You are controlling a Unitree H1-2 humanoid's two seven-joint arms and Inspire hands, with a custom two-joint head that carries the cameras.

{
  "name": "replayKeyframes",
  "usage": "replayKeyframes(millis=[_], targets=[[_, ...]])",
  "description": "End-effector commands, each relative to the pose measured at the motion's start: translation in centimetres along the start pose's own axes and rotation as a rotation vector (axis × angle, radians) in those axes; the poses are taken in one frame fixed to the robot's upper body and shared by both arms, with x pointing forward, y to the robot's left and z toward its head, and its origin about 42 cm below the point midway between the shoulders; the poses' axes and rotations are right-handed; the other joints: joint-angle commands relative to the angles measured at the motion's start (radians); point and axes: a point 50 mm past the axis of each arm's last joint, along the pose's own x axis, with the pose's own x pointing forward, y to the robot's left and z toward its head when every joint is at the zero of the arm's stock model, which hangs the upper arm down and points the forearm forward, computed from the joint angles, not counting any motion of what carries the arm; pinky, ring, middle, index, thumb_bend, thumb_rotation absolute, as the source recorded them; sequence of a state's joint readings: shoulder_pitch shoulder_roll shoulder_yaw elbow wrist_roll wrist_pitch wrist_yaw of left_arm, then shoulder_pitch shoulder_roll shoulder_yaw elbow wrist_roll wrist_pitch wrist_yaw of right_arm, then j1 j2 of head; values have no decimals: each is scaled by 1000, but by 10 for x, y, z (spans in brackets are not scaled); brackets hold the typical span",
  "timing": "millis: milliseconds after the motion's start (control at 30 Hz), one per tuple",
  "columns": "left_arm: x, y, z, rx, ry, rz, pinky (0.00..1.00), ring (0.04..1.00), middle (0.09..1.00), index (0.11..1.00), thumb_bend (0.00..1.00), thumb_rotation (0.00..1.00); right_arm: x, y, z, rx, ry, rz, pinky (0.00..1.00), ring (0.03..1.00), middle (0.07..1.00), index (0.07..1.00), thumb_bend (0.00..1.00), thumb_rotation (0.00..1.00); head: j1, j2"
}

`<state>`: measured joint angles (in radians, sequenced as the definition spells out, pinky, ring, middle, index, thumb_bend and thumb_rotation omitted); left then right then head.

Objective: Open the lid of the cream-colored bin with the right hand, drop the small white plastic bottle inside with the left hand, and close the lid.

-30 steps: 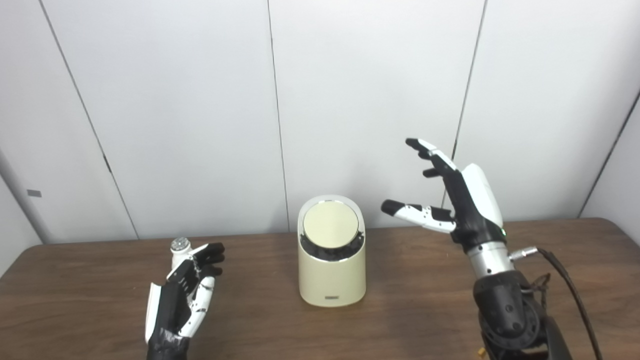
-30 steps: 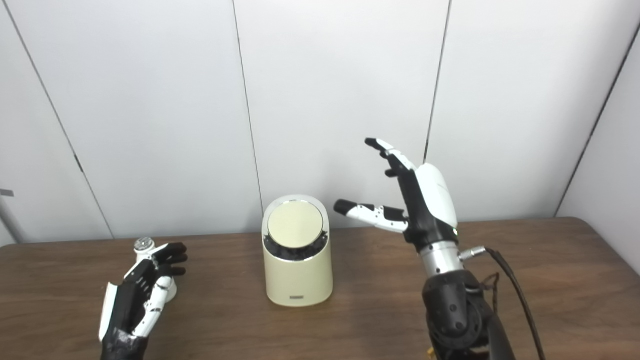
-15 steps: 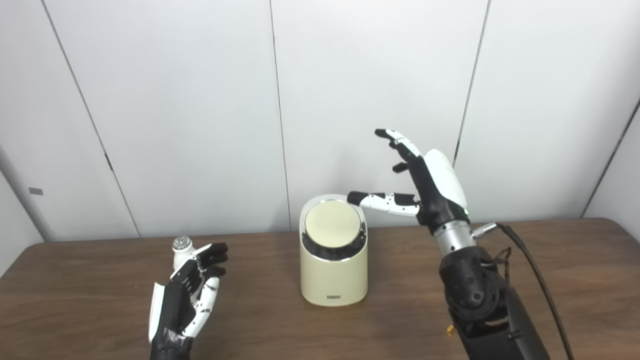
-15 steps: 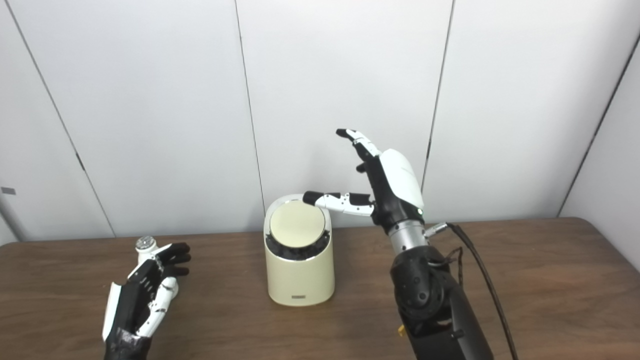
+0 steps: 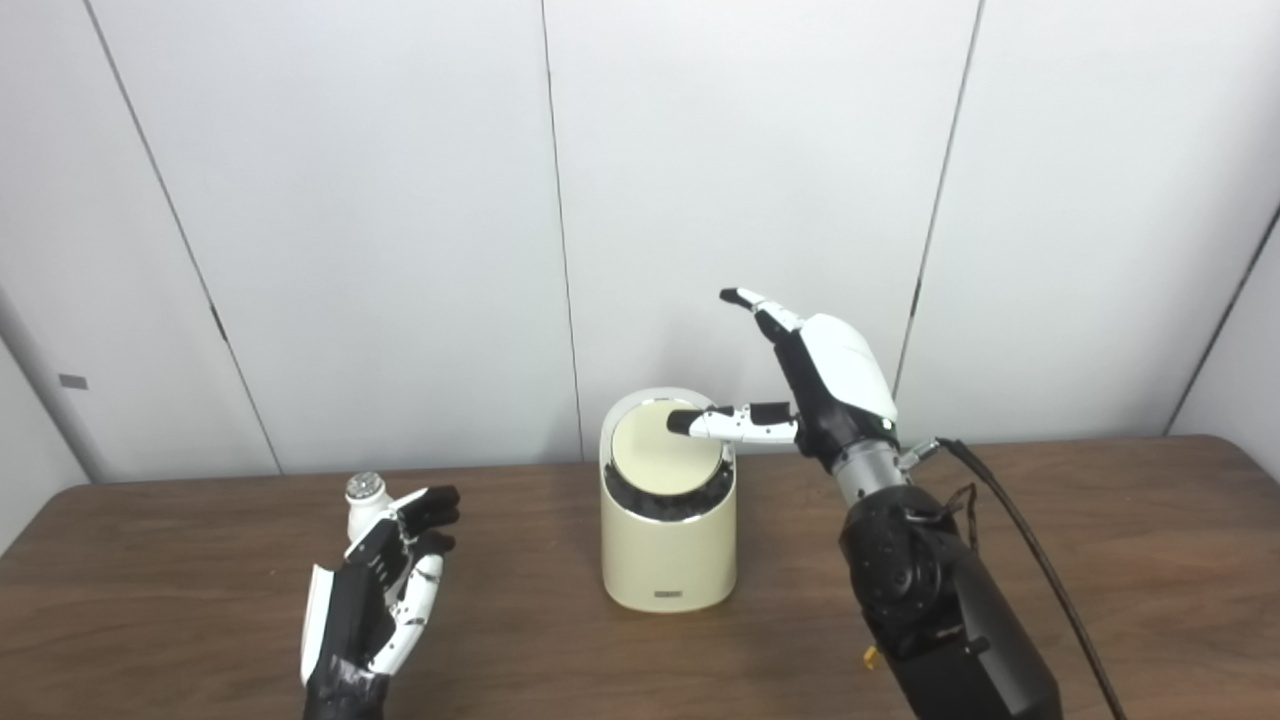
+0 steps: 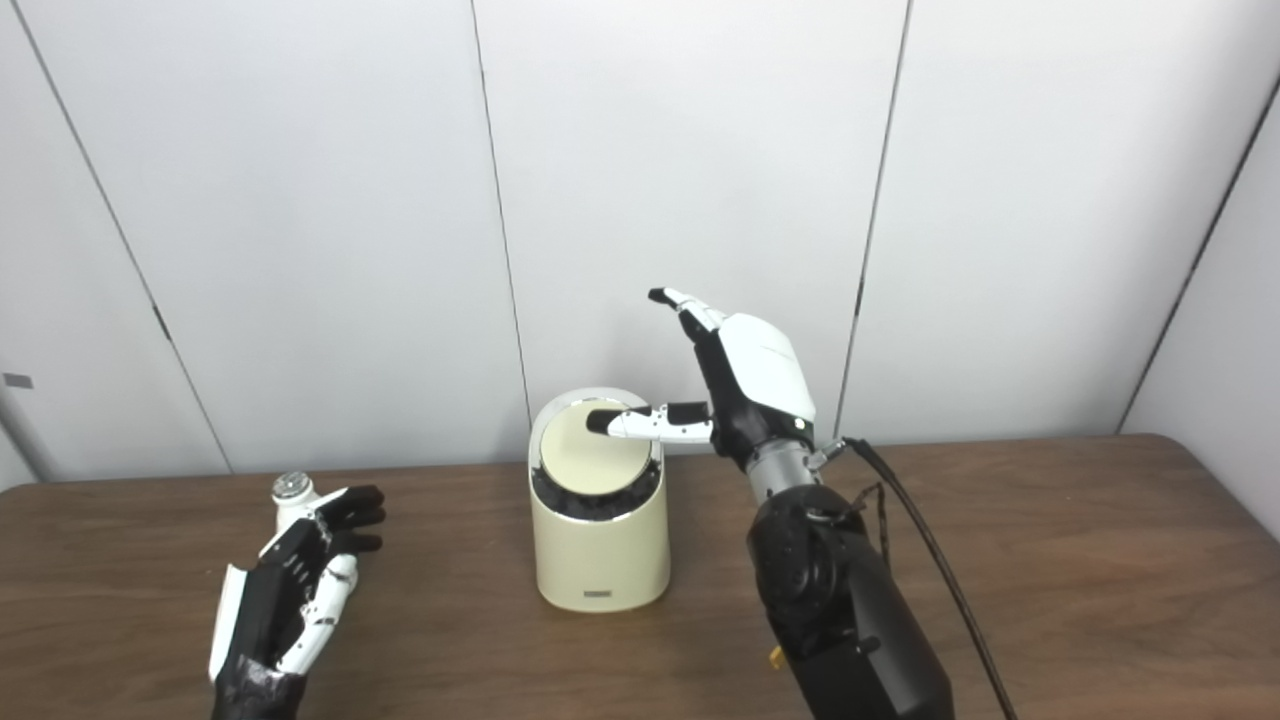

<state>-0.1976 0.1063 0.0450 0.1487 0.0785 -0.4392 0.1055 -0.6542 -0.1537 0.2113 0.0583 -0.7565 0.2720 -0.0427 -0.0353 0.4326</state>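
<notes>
The cream-colored bin (image 5: 668,540) stands in the middle of the brown table, its round lid (image 5: 660,452) down and tilted toward me. My right hand (image 5: 810,385) is open just right of the bin's top, with its thumb reaching over the lid's upper right part; the fingers point up. Whether the thumb touches the lid is unclear. The small white plastic bottle (image 5: 364,505) with a silver cap stands upright at the left. My left hand (image 5: 380,590) is half open beside it, fingers in front of the bottle's upper part, not closed on it.
The wooden table (image 5: 1100,560) runs the full width, with white wall panels close behind it. A black cable (image 5: 1040,570) hangs from my right wrist over the table's right side.
My right hand has moved left and down from the bin's right side, bringing its thumb over the lid. The left hand and the bottle have stayed where they were.
</notes>
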Motion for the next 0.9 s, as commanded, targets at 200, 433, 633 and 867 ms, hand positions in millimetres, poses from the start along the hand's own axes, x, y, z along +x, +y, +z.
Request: replayKeyframes(millis=[200,433,633,867], targets=[[15,-2,14,-6,-86,9,652,737,757,736,229,529,17,-12,14,-53,-47,-53,853,913,910,873,1000,458,1,3],[15,-3,16,-2,-92,8,651,737,759,737,218,512,16,-6,11,-74,-32,-26,883,945,934,897,1000,437,4,6],[15,-4,17,-2,-95,9,648,735,761,738,218,511,16,-3,9,-93,-13,1,934,963,948,914,1000,445,8,9],[15,-4,17,3,-98,10,655,738,760,738,222,530,15,2,4,-108,5,30,946,970,952,917,1000,457,10,14]])
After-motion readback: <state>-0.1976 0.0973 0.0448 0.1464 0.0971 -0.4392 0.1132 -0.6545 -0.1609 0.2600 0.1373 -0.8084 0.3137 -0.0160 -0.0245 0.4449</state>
